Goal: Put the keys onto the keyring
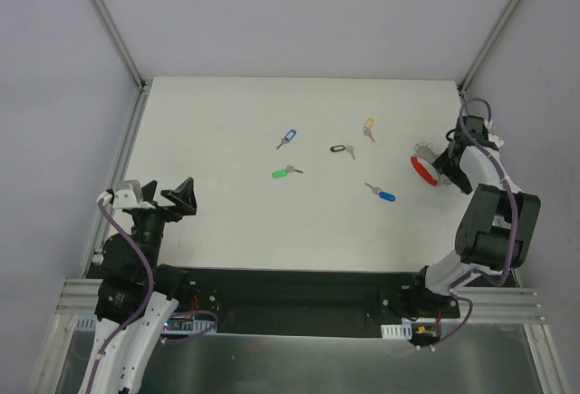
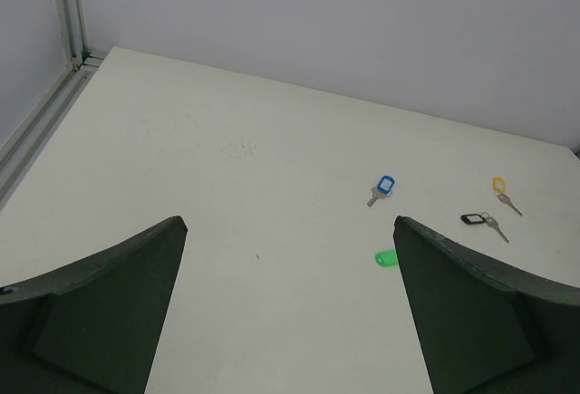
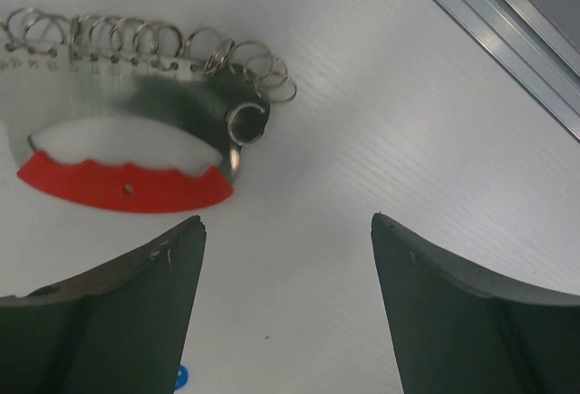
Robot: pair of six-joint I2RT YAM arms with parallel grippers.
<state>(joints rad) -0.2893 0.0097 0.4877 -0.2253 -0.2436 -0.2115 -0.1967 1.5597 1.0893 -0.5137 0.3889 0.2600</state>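
Observation:
Several keys with plastic tags lie scattered mid-table: blue [image 1: 287,138], yellow [image 1: 368,128], black [image 1: 342,149], green [image 1: 285,172] and a second blue one [image 1: 382,194]. The keyring [image 1: 422,169] lies at the right. In the right wrist view its red band [image 3: 127,186] joins a shiny metal part carrying a row of small wire rings [image 3: 136,43]. My right gripper [image 1: 444,166] stands open just beside it, holding nothing [image 3: 288,222]. At the left edge, far from the keys, my left gripper [image 1: 172,197] is also open and empty [image 2: 290,224].
Metal frame rails run along the table's left edge [image 1: 122,172] and its right side [image 3: 507,36]. Grey walls close in the back and sides. The left wrist view shows the blue key [image 2: 384,187], green tag [image 2: 387,257], black key [image 2: 478,220] and yellow key [image 2: 501,189] ahead.

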